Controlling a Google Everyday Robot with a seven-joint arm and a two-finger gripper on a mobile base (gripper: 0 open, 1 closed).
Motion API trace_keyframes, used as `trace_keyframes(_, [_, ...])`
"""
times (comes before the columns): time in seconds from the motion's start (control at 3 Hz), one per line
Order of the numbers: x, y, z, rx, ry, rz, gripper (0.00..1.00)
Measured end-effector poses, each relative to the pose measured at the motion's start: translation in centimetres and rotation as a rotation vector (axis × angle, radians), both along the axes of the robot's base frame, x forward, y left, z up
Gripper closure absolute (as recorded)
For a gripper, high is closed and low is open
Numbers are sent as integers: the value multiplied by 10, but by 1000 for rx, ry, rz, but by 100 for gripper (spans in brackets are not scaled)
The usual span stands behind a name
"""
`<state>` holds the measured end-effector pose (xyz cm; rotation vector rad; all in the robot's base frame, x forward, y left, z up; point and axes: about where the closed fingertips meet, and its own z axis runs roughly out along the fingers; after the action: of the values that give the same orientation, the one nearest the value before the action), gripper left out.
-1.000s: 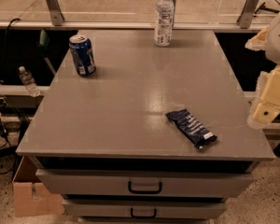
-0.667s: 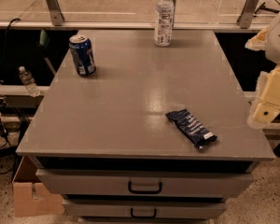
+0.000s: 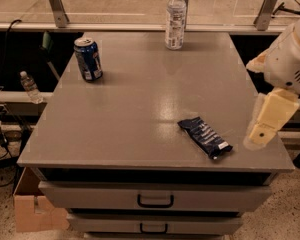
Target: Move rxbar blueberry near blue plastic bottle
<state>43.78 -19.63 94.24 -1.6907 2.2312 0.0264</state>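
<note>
At the right edge of the view, below a rounded white arm housing (image 3: 290, 59): the gripper (image 3: 264, 129), a cream, blocky, matte plastic piece, tilted over the right rim of the table (image 3: 140, 114). Nothing seen in its grasp, nothing visibly touched. Just right of the rxbar blueberry (image 3: 205, 138), apart from it. How far open: fully.

Against a second ago: shifted left and a little lower, now overlapping the table's right edge more than before. The rxbar blueberry, blue plastic bottle (image 3: 175, 16) and blue soda can (image 3: 88, 59) all in unchanged places.

Rxbar blueberry: flat, oblong, dark navy wrapper with small white print and crimped ends, faintly glossy, lying askew on the front right part of the top, near the front edge. Blue plastic bottle: tall, clear, white cap, pale label, upright at the back edge, right of centre, well apart from the bar. Blue soda can: metal cylinder with a silver top, upright at the back left.

Table top smooth and grey with a dull sheen; below it two grey drawers (image 3: 90, 196) with dark loop handles (image 3: 155, 200). Off the table to the left, a small clear bottle (image 3: 30, 86). Lower left, on the speckled floor (image 3: 285, 224), a brown cardboard box (image 3: 35, 214).
</note>
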Motion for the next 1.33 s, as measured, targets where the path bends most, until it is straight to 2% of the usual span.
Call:
trace_keyframes(0.33, [5, 20, -31, 49, 37, -15, 0])
trace_keyframes(0.67, [12, 37, -61, 78, 42, -35, 0])
trace_keyframes(1.33, [25, 57, -109, 75, 16, -76, 0])
